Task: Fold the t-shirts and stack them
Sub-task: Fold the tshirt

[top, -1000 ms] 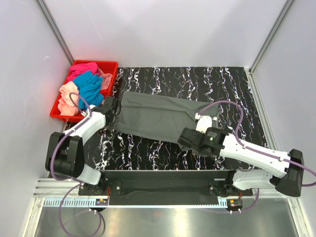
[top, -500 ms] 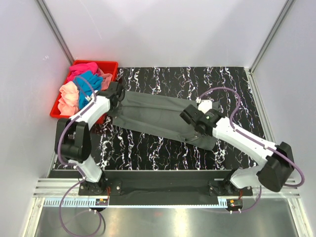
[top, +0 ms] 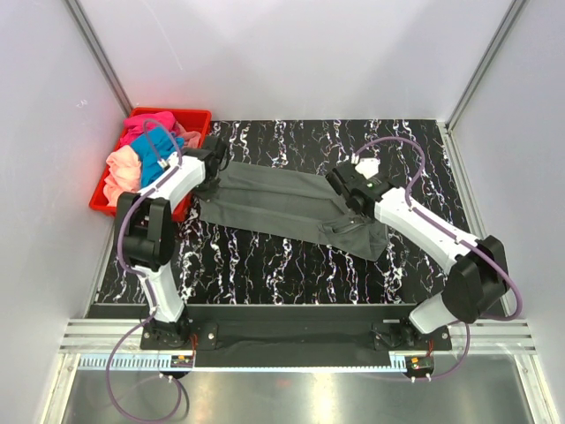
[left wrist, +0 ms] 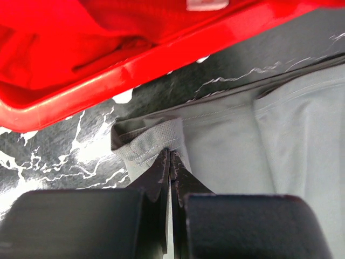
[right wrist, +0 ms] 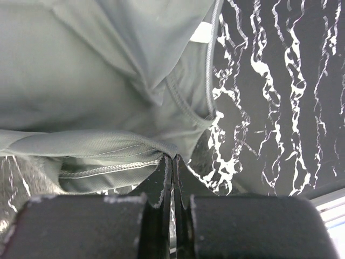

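A dark grey t-shirt [top: 282, 205] lies folded lengthwise across the black marbled table. My left gripper [top: 214, 162] is shut on its hem corner [left wrist: 153, 141] at the shirt's left end, beside the red crate. My right gripper [top: 340, 179] is shut on a folded edge of the same shirt [right wrist: 108, 145] near its right end; the collar and small white neck tag [right wrist: 201, 33] show beyond it. Pink, teal and peach t-shirts [top: 146, 155] lie bunched in the crate.
The red plastic crate [top: 196, 116] stands at the table's far left corner, its rim [left wrist: 81, 89] close above my left gripper. The grey shirt's right end [top: 366, 237] lies crumpled on the table. White walls enclose the table on three sides.
Both grippers have carried the shirt's near edge away from the arm bases toward the far edge, folding it into a narrower strip. The arms have stretched out farther.
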Controlling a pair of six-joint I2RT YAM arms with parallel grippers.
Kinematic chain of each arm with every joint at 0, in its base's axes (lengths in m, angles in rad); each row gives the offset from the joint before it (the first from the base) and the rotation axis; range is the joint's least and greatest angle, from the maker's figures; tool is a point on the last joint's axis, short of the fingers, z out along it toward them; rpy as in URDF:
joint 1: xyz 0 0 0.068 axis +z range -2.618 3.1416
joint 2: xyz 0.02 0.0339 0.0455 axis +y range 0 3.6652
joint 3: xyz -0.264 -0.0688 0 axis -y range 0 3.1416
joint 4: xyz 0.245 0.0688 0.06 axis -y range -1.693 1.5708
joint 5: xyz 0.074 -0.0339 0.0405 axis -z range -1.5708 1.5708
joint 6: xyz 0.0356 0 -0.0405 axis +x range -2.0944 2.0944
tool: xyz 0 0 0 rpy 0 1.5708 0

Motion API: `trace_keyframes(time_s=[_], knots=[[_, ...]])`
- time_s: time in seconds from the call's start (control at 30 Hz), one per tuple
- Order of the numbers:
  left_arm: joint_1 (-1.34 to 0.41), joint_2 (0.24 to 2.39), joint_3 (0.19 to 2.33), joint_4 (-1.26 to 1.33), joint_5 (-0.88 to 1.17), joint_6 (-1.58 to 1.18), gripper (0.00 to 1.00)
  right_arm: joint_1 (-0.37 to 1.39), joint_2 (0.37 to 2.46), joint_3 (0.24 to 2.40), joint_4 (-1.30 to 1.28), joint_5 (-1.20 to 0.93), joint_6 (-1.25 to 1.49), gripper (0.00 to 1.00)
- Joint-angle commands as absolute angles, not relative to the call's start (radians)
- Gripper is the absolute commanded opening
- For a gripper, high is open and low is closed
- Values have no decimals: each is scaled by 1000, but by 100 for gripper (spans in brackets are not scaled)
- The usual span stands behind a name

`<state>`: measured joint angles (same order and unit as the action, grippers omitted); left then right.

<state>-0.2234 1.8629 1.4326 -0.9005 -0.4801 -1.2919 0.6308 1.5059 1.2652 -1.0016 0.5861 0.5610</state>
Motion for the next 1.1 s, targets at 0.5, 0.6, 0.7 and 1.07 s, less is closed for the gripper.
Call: trace_keyframes(time_s=[0.5, 0.6, 0.7, 1.07], knots=[[-225, 2016, 1649, -885, -502, -1229, 0, 502, 1580, 1287, -868, 532, 396, 0], [-227, 2036, 1669, -877, -499, -1218, 0, 491, 1598, 1284, -861, 522, 390, 0], [-233, 2036, 1674, -861, -517, -1204, 0, 482, 1605, 1275, -856, 518, 387, 0], [-241, 2068, 1724, -871, -520, -1147, 39, 469, 1654, 1284, -833, 463, 371, 0]])
